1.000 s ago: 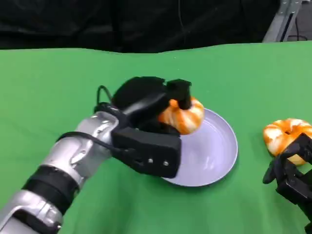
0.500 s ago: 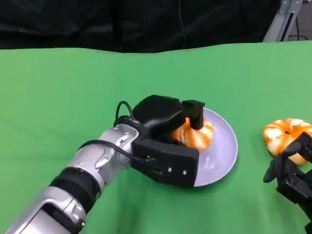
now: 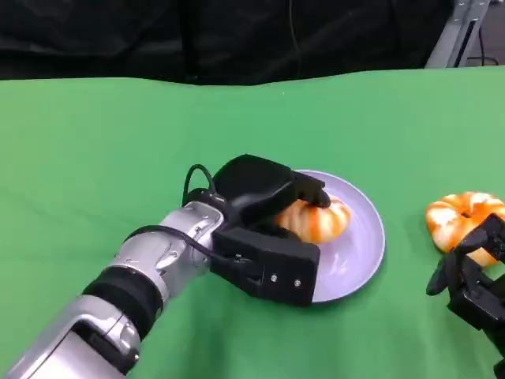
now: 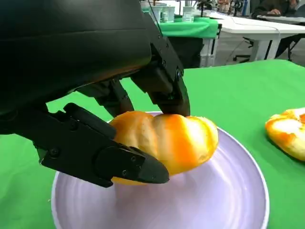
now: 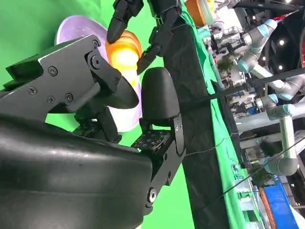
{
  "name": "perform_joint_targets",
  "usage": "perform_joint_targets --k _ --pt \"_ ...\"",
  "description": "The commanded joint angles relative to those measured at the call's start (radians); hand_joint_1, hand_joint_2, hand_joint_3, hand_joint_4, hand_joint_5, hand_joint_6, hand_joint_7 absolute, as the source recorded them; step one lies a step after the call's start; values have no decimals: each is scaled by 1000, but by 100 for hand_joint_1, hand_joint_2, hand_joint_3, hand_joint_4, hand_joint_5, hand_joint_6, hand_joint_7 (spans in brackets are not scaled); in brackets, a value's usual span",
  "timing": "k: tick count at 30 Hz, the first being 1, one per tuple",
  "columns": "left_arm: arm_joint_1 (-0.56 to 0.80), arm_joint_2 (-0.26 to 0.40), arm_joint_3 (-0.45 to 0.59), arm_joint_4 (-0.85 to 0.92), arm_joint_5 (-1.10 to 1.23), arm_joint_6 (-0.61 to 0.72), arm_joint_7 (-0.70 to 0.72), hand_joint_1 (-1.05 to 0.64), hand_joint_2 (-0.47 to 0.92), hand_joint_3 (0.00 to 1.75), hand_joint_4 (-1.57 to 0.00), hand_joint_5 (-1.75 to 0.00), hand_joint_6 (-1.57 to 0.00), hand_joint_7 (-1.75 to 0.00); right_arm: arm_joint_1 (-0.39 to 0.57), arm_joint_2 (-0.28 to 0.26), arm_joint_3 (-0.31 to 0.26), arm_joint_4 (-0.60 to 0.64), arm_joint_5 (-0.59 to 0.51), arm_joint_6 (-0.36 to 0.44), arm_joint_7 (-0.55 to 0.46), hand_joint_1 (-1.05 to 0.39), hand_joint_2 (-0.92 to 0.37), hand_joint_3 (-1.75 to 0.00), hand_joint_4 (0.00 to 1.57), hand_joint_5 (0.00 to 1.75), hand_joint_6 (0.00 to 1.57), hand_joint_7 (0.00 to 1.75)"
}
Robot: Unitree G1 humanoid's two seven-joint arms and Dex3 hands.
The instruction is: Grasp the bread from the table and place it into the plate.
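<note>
An orange-and-white bread [image 3: 318,220] lies on the lavender plate [image 3: 359,253] at the table's middle. My left hand [image 3: 264,193] reaches over the plate's near-left rim and is opening its fingers around this bread from the side. In the left wrist view the bread [image 4: 167,143] rests on the plate [image 4: 238,200], with a thumb under its side and fingers [image 4: 167,88] on its top. My right hand [image 3: 473,280] stays at the lower right, fingers apart and holding nothing.
A second orange bread [image 3: 461,217] lies on the green cloth right of the plate, just beyond my right hand; it appears as well in the left wrist view [image 4: 288,131]. The green table runs back to a dark curtain.
My left hand has carried the bread rightward over the plate and lowered it; the bread now rests on the plate's surface with the fingers still around it. The right hand has not moved.
</note>
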Motion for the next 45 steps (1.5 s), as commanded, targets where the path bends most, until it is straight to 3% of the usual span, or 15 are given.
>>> perform_joint_targets --k 1,7,24,25,26,27,29,31,33,35,37,38,39,41,45 --pt "-13 25 -6 -5 -2 17 -50 -98 92 59 -25 -3 -51 -3 -1 -2 -8 -10 7 -14 -5 -9 -57 -118 80 175 67 162" --pt "-6 36 1 -14 -15 16 -88 -105 92 70 -6 0 -35 0 3 -3 -6 -18 0 -6 -16 -10 -57 -117 79 175 68 161" --pt "88 97 122 -146 -212 -83 -213 -105 92 52 -16 -3 -40 -1 3 -8 -4 -19 2 0 -16 -9 -57 -118 78 175 68 161" --pt "131 99 183 -181 -330 -95 -284 -105 92 52 -16 -3 -40 -1 3 -6 -4 -24 1 4 -23 -9 -57 -118 78 175 68 161" --pt "165 101 229 -209 -420 -103 -340 -72 91 36 -50 -21 -55 -6 4 -3 -3 -27 1 8 -29 -8 -57 -118 78 175 68 161" --pt "189 103 262 -232 -483 -106 -383 -60 92 29 -62 -27 -60 -7 4 -2 -2 -30 1 11 -33 -8 -57 -118 78 175 68 161" --pt "227 107 324 -258 -644 -96 -531 -36 92 31 -72 -47 -75 -9 3 -3 -1 -31 3 16 -35 -7 -57 -119 78 175 68 161" --pt "268 92 389 -288 -807 -44 -666 -27 92 35 -71 -64 -82 -8 2 -6 -1 -29 4 15 -33 -7 -57 -119 78 175 68 161" --pt "329 63 470 -337 -999 65 -793 -7 78 71 -84 -80 -102 -6 0 -8 -1 -25 3 9 -29 -8 -57 -119 78 175 68 162" --pt "392 48 530 -405 -1149 198 -873 -3 66 95 -93 -89 -118 -8 0 -9 -1 -24 1 4 -26 -8 -57 -119 78 175 67 162" --pt "439 45 571 -454 -1233 286 -918 -2 62 104 -94 -96 -123 -8 1 -9 0 -27 0 6 -28 -8 -57 -119 78 175 67 162" --pt "472 45 597 -479 -1278 331 -937 0 56 114 -95 -117 -131 -19 2 -10 -1 -28 0 8 -29 -8 -57 -119 78 175 67 162" --pt "496 44 617 -500 -1308 366 -951 1 49 128 -96 -140 -122 -64 3 -10 -1 -30 0 10 -29 -8 -57 -119 77 175 67 162" --pt "557 52 656 -560 -1367 466 -946 -3 50 125 -99 -158 -109 -115 3 -12 -2 -31 0 14 -32 -8 -57 -119 77 175 67 162" --pt "608 66 697 -619 -1400 560 -958 -8 56 110 -93 -174 -97 -146 3 -14 -3 -31 2 17 -30 -8 -58 -118 77 175 66 162"
